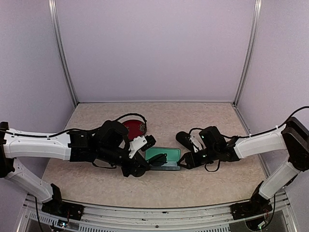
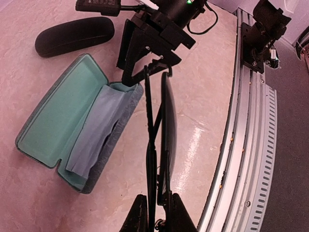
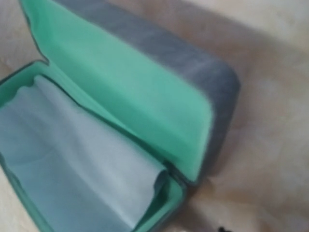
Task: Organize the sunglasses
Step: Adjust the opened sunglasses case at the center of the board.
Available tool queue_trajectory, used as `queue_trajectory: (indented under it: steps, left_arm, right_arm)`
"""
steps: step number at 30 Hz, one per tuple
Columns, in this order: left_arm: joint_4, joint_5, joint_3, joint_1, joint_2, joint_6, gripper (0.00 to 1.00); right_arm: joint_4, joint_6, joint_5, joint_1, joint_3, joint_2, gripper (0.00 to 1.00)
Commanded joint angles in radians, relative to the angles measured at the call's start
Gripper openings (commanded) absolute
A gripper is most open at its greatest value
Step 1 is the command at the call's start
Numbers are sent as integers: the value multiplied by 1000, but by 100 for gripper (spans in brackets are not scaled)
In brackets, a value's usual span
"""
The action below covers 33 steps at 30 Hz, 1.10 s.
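Observation:
A folded pair of sunglasses (image 2: pixel 164 121) with a thin black frame sticks out edge-on from my left gripper (image 2: pixel 157 217), which is shut on its near end. In the top view that pair (image 1: pixel 158 158) hangs over the open blue-grey case (image 1: pixel 169 153), held by the left gripper (image 1: pixel 142 162). The case (image 2: pixel 58 116) lies open with green lining and a pale blue cloth (image 2: pixel 96 130) inside. My right gripper (image 2: pixel 147 77) stands at the case's far end, jaws apart with nothing seen between them. The right wrist view shows only the case (image 3: pixel 145 96) and cloth, not its own fingers.
A black oval case (image 2: pixel 72 35) lies shut beyond the open case, seen also in the top view as the black oval case (image 1: pixel 183 139). A dark red round thing (image 1: pixel 135 128) with a black rim sits behind my left arm. The table's metal rail (image 2: pixel 251 145) runs along the near edge.

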Motion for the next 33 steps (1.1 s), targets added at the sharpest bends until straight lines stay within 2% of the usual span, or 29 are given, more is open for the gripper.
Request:
queue_trajectory:
  steps: [1,10,21,26,33]
  left_arm:
    - [43,3,13,29,-3,13,12]
    - [45,46,59,73,67,61,12]
    - [-67,147,254,98,324,228,14]
    - [-162,180,347,100,447,289,14]
    - [-208,166,391,98,521,321,15]
  right_arm:
    - [54,40,-48,-3,6,39,53]
    - [97,61,-62,-1,-50,29,49]
    - [136,51,-14,37,-93,33,36]
    - [137,41,-7,37,-90,40,33]
    - [141,39,0,37,-95,39,31]
